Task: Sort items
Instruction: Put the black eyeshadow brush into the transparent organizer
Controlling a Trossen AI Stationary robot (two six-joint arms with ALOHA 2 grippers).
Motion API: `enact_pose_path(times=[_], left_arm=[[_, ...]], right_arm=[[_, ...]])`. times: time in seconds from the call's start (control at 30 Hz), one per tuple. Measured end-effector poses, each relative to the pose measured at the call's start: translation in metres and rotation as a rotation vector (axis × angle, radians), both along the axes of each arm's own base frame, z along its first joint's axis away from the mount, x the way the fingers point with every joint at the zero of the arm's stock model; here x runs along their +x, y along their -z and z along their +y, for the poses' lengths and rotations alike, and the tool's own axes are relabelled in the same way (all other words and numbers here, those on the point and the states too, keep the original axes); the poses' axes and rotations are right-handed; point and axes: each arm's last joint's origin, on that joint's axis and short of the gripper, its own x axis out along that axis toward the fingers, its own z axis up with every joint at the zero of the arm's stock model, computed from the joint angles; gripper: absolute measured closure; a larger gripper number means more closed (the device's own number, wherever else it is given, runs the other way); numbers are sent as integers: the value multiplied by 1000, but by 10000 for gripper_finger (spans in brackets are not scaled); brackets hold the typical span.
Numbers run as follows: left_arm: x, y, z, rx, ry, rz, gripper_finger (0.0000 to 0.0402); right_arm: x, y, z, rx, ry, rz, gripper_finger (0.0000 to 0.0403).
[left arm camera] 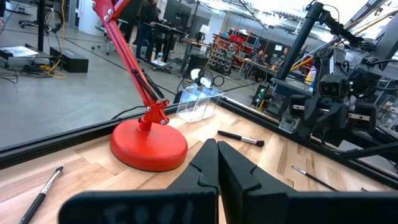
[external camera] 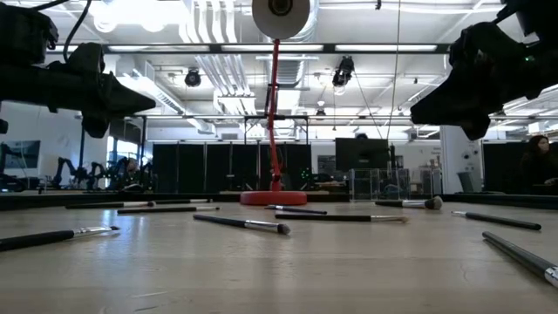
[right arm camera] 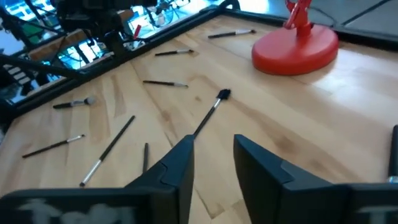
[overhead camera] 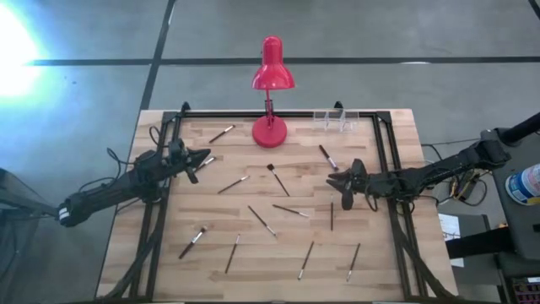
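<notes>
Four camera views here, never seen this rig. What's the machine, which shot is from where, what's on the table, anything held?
Two dark robot arms work at a wooden table. One picture looks straight down, one sits at table-top height, and one comes from each wrist. The left gripper is shut and empty, hovering left of the red desk lamp. The right gripper has its fingers apart and holds nothing, above the table's right side. About a dozen thin brushes lie scattered flat on the wood. A clear plastic holder stands at the far edge.

Left end effector (overhead camera: 205, 157) shut and raised at left; right end effector (overhead camera: 336, 180) parted, empty, raised at right.
</notes>
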Motion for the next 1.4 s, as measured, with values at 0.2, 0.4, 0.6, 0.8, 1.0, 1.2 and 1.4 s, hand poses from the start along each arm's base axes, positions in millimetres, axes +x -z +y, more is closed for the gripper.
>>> enact_pose_path(times=[0.2, 0.4, 0.6, 0.8, 1.0, 1.2, 1.4], left_arm=[[0, 0, 0, 0, 0, 0, 401], [0, 0, 0, 0, 0, 0, 401], [0, 0, 0, -1, 0, 2, 401], [0, 0, 0, -1, 0, 2, 401], [0, 1, 0, -3, 0, 8, 401], [0, 1, 0, -3, 0, 8, 401], [0, 1, 0, -3, 0, 8, 401]], right_arm=[[0, -3, 1, 145, 66, 190, 306], [11, -21, 3, 158, 205, 431, 340], [28, -19, 6, 220, 317, 576, 335], [39, -17, -18, 357, 416, 703, 303], [40, -8, -27, 476, 446, 751, 271], [40, -7, -27, 562, 502, 726, 259], [42, -5, -25, 669, 546, 705, 266]])
